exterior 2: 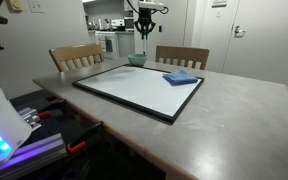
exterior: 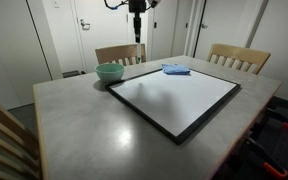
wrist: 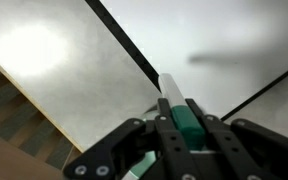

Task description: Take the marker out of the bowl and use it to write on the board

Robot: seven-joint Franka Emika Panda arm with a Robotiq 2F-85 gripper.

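Got the marker (wrist: 172,92) clamped between my fingers, green body with a pale end poking out past them, so it's out of the bowl (exterior: 109,72) and up in the air with me. In both exterior views my gripper (exterior: 136,36) hangs well above the far end of the table (exterior: 74,120), roughly over the bowl, which sits just beside a far corner of the board (exterior: 174,100).

Next bit, I reckon, is getting down onto the white face. I'd move toward the near, bare middle of the board, well apart from the blue cloth (exterior 2: 182,77) lying at its far edge, then come down slowly and touch lightly. Push too hard and the marker could slide up in my grip or skid on that glossy surface.

Stuff I can't make out: whether the pale end is a cap or the actual tip. In the exterior views the marker shows, but too small to tell. The wrist view only shows the board's black frame (wrist: 124,42) crossing under me and part of the bowl, and how high I am is hard to judge from it
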